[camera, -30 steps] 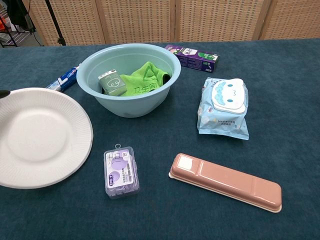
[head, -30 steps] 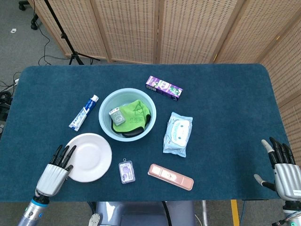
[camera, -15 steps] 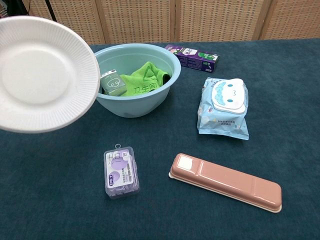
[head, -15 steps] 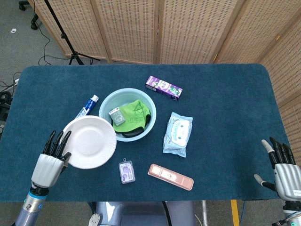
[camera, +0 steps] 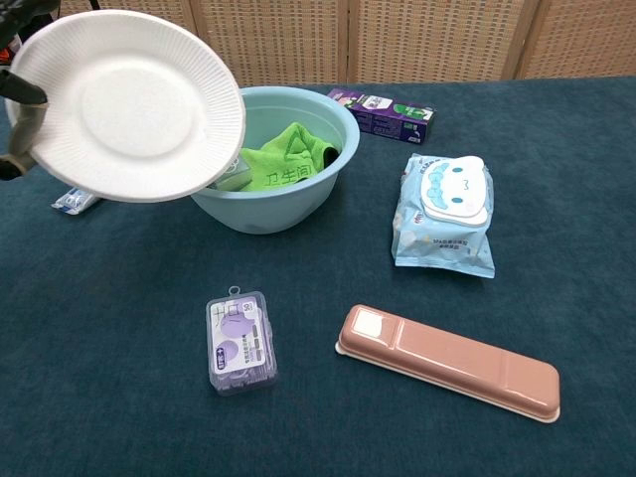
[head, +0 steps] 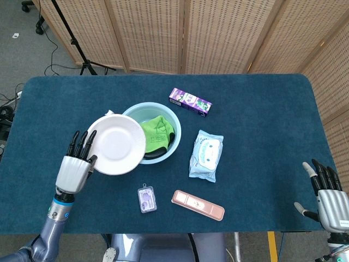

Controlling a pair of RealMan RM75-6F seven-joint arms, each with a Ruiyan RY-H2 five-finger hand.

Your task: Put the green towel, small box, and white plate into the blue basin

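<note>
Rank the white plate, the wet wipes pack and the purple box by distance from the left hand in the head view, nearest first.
1. White plate: held by the left hand.
2. Purple box: behind the basin.
3. Wet wipes pack: right of the basin.

Matt ribbed white paper plate (camera: pixel 124 104); smooth light-blue plastic basin (camera: pixel 288 204); soft green cloth towel (camera: pixel 288 159); dark teal, felt-like worktop (camera: pixel 119 397).

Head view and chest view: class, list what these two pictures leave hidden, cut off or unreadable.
- Small box: mostly behind the white plate in chest view, fully covered in head view.
- Left hand: chest view's left edge crops it.
- Toothpaste tube: only an end shows.
- Purple box: print too small.
</note>
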